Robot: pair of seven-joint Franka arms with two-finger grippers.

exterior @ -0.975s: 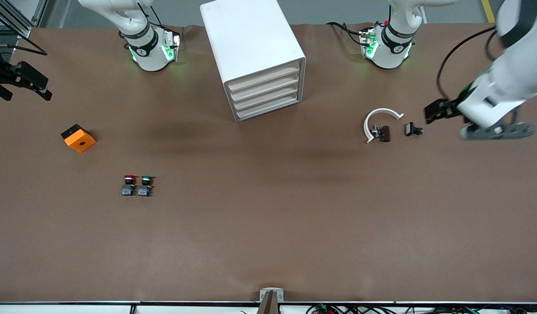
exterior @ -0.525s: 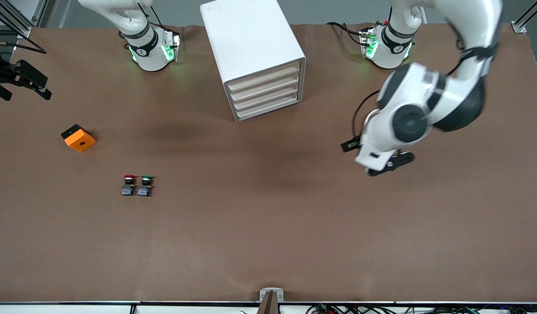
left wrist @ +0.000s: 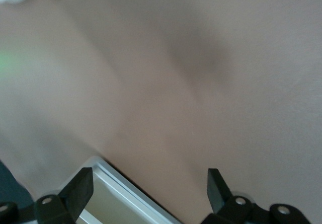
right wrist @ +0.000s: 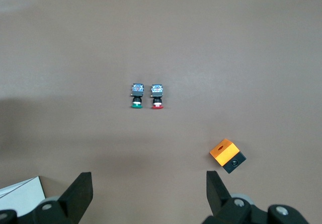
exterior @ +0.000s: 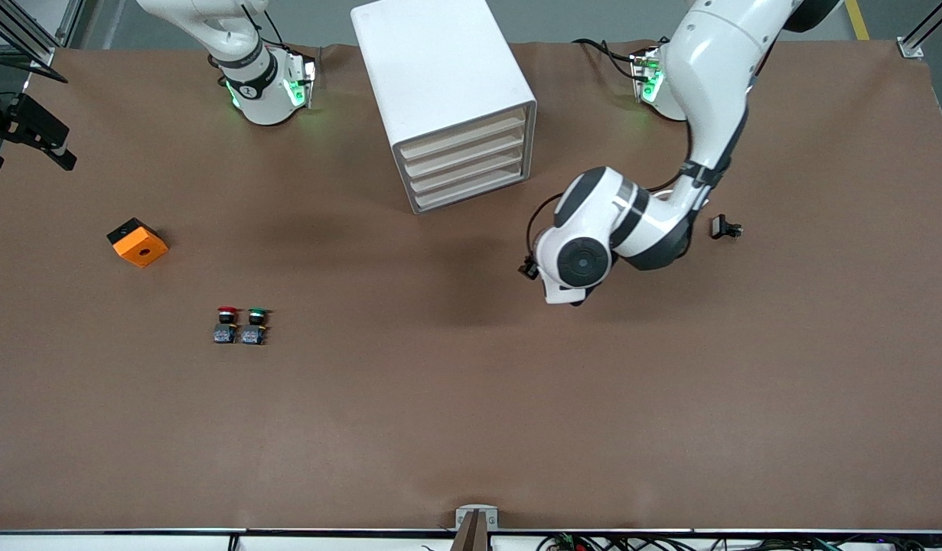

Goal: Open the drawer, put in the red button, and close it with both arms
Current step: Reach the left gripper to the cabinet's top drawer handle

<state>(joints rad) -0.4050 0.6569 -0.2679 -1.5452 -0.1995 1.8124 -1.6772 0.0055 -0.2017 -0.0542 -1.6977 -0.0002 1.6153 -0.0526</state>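
The white cabinet (exterior: pixel 440 69) stands between the arms' bases, and all of its cream drawer fronts (exterior: pixel 467 164) are pushed in. The red button (exterior: pixel 226 321) lies on its side on the brown table, toward the right arm's end and nearer the front camera than the cabinet. The right wrist view also shows the red button (right wrist: pixel 157 97). My left gripper (left wrist: pixel 148 178) hangs open and empty over the table in front of the drawers, with a cabinet edge (left wrist: pixel 115 194) between its fingers. The left arm's wrist (exterior: pixel 585 260) hides it from the front. My right gripper (right wrist: pixel 148 183) is open and empty, high above the table.
A green-capped twin switch (exterior: pixel 256 321) lies right beside the red button. An orange cube with a hole (exterior: pixel 138 242) lies farther from the front camera, toward the right arm's end. A small black part (exterior: pixel 725 227) lies toward the left arm's end.
The left arm has swung from its own end of the table to in front of the drawers, and now covers the white ring piece. The right arm's black hand shifted slightly.
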